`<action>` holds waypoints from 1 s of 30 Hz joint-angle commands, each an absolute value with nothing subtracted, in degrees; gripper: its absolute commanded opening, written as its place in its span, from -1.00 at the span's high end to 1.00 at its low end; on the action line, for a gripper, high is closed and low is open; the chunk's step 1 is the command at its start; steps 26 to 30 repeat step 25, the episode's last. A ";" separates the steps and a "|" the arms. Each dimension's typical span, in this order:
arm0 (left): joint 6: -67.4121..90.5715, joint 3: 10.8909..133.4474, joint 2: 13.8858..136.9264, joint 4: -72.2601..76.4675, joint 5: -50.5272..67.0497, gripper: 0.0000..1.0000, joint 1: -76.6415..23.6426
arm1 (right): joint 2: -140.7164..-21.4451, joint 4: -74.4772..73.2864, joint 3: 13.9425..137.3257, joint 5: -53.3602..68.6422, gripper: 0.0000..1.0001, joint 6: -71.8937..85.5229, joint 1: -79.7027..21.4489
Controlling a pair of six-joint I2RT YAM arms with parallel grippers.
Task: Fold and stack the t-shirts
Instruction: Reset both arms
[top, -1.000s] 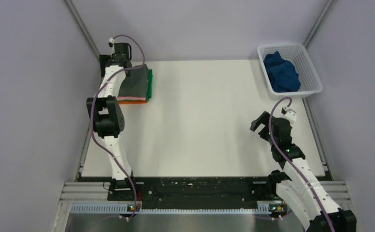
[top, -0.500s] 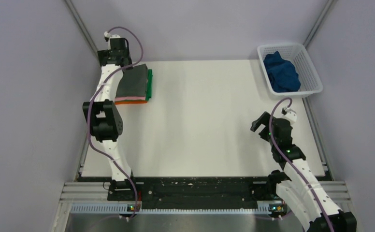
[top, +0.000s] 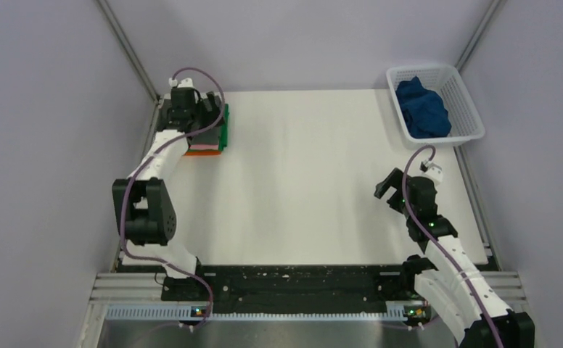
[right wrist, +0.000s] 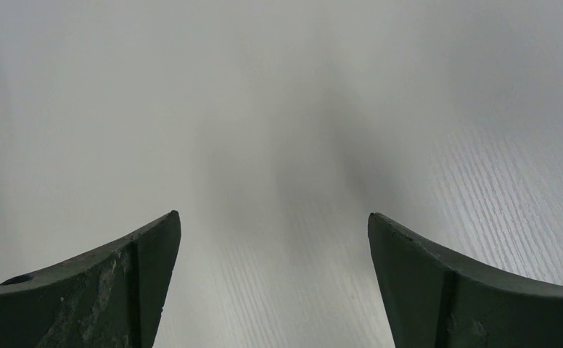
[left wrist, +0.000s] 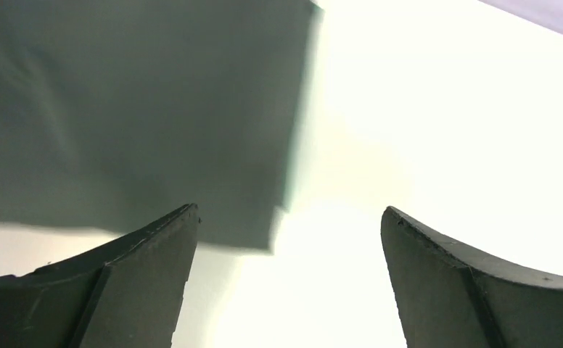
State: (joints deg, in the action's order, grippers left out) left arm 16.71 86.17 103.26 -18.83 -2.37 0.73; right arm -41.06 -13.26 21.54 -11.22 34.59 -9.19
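Note:
A folded stack of t-shirts (top: 207, 138) lies at the table's far left: dark grey on top, with pink, orange (top: 200, 153) and green (top: 225, 127) edges showing beneath. My left gripper (top: 213, 111) hovers open over the stack's back part and hides some of it. The left wrist view shows the dark grey shirt (left wrist: 133, 101) past my open left gripper (left wrist: 289, 210), with nothing between the fingers. A crumpled dark blue t-shirt (top: 422, 107) lies in the basket. My right gripper (top: 387, 190) is open and empty over bare table; in the right wrist view it (right wrist: 273, 215) has only table beneath it.
The white mesh basket (top: 473, 109) stands at the far right corner. Metal frame posts rise at both back corners, and grey walls close in left and right. A black rail with the arm bases runs along the near edge.
My left gripper has swung from the stack's back left corner to the right, over the stack, and its elbow has dropped toward the near side. The right arm has barely moved.

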 commanded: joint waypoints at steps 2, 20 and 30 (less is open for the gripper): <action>29.20 63.40 79.02 6.05 3.15 -0.98 -9.42 | -41.15 -14.45 24.44 -11.26 -0.97 34.32 -8.91; 37.22 24.94 42.33 -9.04 -22.42 -0.98 -31.37 | -37.27 -20.87 24.42 -12.10 -0.97 34.20 -8.84; 38.28 25.22 39.35 -11.66 -23.12 -0.98 -31.31 | -34.11 -20.83 23.50 -12.36 -0.97 34.22 -8.85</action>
